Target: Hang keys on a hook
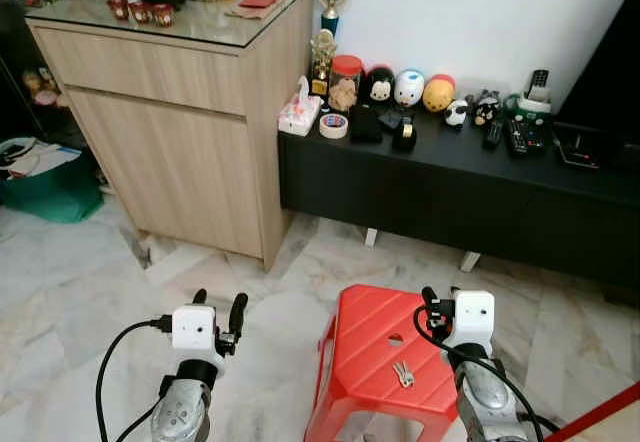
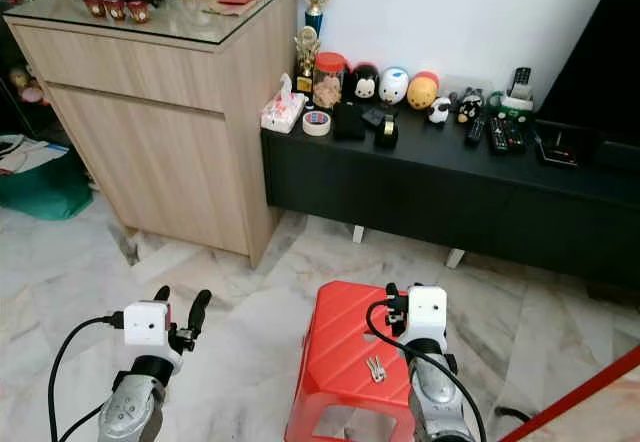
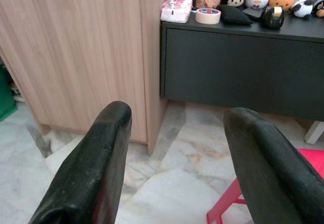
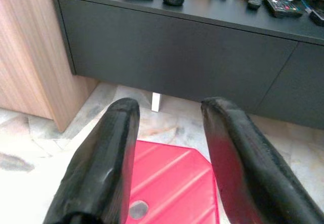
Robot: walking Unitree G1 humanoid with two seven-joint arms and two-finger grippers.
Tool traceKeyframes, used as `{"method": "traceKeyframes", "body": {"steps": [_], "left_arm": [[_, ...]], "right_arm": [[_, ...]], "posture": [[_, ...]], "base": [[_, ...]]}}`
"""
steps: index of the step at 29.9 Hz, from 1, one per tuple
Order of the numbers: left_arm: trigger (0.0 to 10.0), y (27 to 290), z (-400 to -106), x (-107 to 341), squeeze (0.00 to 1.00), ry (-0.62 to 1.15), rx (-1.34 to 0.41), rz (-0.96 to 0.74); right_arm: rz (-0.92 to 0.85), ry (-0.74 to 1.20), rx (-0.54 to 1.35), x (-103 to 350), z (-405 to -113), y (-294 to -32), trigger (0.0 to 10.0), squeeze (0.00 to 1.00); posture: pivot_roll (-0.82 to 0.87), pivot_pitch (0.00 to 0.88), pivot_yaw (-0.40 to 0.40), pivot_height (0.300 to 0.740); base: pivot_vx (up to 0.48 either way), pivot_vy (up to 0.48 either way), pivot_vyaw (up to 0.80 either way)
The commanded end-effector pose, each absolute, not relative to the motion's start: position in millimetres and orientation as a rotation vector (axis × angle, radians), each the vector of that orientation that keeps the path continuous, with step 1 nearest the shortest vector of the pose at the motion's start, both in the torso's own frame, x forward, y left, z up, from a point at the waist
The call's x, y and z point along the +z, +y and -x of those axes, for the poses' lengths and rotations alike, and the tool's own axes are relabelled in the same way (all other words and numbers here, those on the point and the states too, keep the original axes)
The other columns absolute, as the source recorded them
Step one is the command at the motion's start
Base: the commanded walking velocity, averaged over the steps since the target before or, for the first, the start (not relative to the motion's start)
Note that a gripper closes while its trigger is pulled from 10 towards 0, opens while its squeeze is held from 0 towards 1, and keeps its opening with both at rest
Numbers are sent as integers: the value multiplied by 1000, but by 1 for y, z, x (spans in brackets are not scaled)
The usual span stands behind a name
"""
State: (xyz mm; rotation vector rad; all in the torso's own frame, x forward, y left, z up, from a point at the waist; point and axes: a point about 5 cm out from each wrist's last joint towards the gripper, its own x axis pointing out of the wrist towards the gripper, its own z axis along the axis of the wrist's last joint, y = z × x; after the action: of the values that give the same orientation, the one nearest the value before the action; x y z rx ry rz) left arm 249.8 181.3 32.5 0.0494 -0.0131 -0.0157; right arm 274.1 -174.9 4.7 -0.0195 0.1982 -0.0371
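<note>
A small bunch of silver keys [image 1: 403, 373] lies flat on top of a red plastic stool [image 1: 365, 337], near the stool's front right. My right gripper [image 1: 441, 297] hovers open over the stool's right edge, just behind and above the keys, with nothing between its fingers [image 4: 109, 148]. My left gripper [image 1: 218, 307] is open too, held over the marble floor to the left of the stool. In the left wrist view its fingers [image 3: 96, 163] point at the cabinet's corner, and a corner of the red stool [image 3: 228, 206] shows low down.
A tall light-wood cabinet [image 1: 180, 132] stands ahead on the left. A low black console [image 1: 450, 187] runs along the white wall and carries toys, a tape roll [image 1: 333, 125] and remotes. A green bag [image 1: 50, 190] sits at far left. Marble floor lies between.
</note>
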Motion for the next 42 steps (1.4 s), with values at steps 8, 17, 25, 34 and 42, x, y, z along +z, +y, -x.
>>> {"method": "traceKeyframes", "body": {"steps": [8, 17, 25, 34, 42], "left_arm": [[10000, 180, -258, 40, 0, -11, -15, -28], [10000, 180, -255, 39, 0, 7, -7, -20], [10000, 189, -260, 43, 0, 10, 18, -34], [10000, 193, -261, 45, 0, 14, 25, -48], [10000, 195, -263, 48, 0, 4, 37, -44]], "right_arm": [[39, 220, -69, 6, -277, -180, 10000, 0], [32, 270, -89, 2, -278, -178, 10000, 0], [48, 278, -85, 3, -281, -174, 10000, 0], [42, 287, -85, 3, -282, -172, 10000, 0], [39, 288, -86, 4, -285, -170, 10000, 0]], "posture": [[63, 0, -69, 740], [63, 0, -57, 700], [68, 0, -50, 670], [73, 0, -49, 670], [72, 0, -49, 670]], "base": [[0, 0, 0], [0, 0, 0], [0, 0, 0], [0, 0, 0], [0, 0, 0]]}}
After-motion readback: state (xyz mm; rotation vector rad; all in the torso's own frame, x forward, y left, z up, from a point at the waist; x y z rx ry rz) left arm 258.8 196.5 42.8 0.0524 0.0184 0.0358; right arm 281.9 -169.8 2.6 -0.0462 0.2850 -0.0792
